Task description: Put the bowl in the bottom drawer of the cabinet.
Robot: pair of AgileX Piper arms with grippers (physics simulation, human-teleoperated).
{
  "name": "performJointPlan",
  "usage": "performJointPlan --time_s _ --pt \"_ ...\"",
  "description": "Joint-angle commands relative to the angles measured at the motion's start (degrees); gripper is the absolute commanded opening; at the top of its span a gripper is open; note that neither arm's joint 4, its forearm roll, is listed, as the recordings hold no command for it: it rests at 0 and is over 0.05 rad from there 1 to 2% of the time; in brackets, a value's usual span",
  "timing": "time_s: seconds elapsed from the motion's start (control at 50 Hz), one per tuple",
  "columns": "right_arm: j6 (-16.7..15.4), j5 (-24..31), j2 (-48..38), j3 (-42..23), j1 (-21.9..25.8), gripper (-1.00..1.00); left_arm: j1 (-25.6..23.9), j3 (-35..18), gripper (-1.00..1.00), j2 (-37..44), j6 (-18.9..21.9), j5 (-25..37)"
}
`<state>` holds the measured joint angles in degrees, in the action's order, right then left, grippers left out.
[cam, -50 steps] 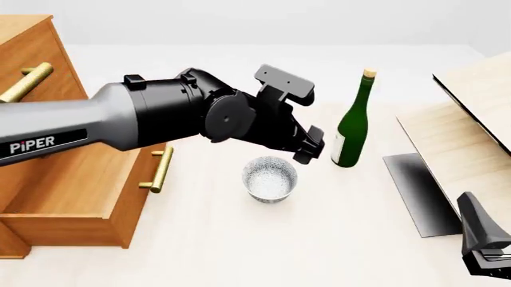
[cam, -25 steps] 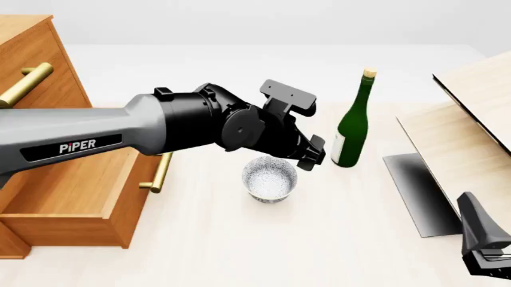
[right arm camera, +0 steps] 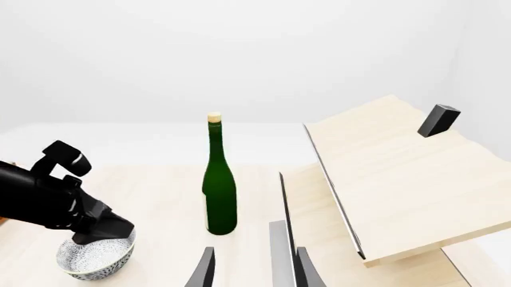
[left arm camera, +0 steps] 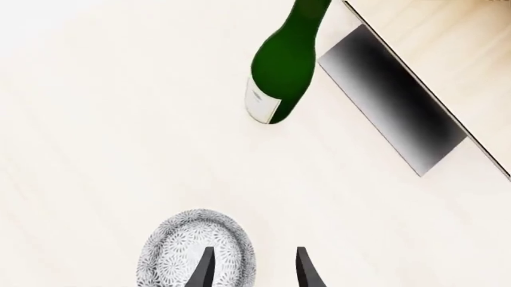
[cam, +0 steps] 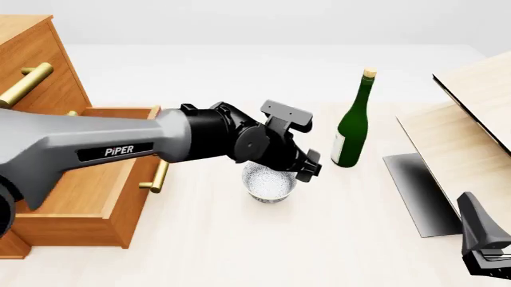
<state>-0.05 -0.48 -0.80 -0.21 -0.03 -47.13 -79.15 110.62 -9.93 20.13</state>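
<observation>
The speckled white bowl [cam: 267, 185] stands on the table just right of the cabinet [cam: 32, 66]. The bottom drawer [cam: 72, 191] is pulled out, and its brass handle [cam: 160, 173] faces the bowl. My left gripper [cam: 302, 172] hangs open over the bowl's right rim. In the left wrist view one finger [left arm camera: 203, 272] is above the bowl [left arm camera: 195, 251] and the other finger [left arm camera: 307, 272] is outside it; nothing is gripped. My right gripper [cam: 483, 251] rests open at the near right, far from the bowl [right arm camera: 94, 257].
A green bottle [cam: 351, 128] stands upright just right of the bowl, close to the left gripper. Pale wooden boards [cam: 471, 119] with a black panel [cam: 419, 191] fill the right side. An upper cabinet handle [cam: 24, 84] sticks out at the far left.
The left arm has stretched forward and come down, bringing its gripper from above the bowl to the bowl's right rim. The bowl, the bottle and the right arm have not moved.
</observation>
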Motion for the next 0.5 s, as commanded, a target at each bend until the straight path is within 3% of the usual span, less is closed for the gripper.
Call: performJointPlan --time_s 0.02,0.5 --pt "0.00 0.00 0.00 0.00 0.01 1.00 0.52 0.15 1.00 1.58 -0.71 -0.11" --pt "0.00 0.00 0.00 0.00 0.00 1.00 0.73 1.70 1.00 3.35 -2.18 -2.60"
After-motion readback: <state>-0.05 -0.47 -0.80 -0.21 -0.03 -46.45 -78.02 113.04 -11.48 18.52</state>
